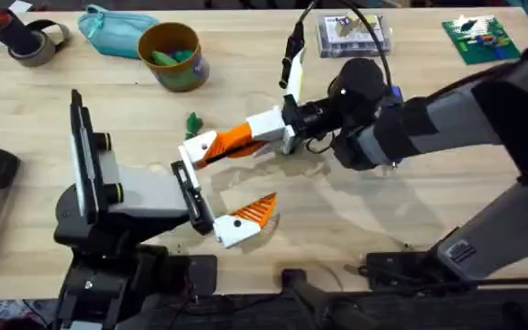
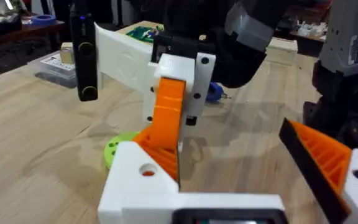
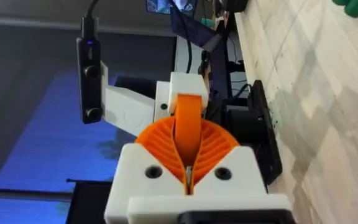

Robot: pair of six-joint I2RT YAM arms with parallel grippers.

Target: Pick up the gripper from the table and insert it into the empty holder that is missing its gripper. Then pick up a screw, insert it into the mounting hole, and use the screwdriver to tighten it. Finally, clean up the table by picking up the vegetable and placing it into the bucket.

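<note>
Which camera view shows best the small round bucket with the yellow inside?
The overhead view: the small round yellow-inside bucket stands whole at the table's far side, green things inside. I cannot find it in either wrist view.

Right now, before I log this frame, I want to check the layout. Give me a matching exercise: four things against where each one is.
Things:
1. the gripper
2. the bucket
3. tape roll
4. circuit board

Places:
A. far right corner of the table
B. far left corner
C. clamped in the right gripper, at the holder
D. far side, beside the teal pouch

Pairs: 1-C, 2-D, 3-B, 4-A
</note>
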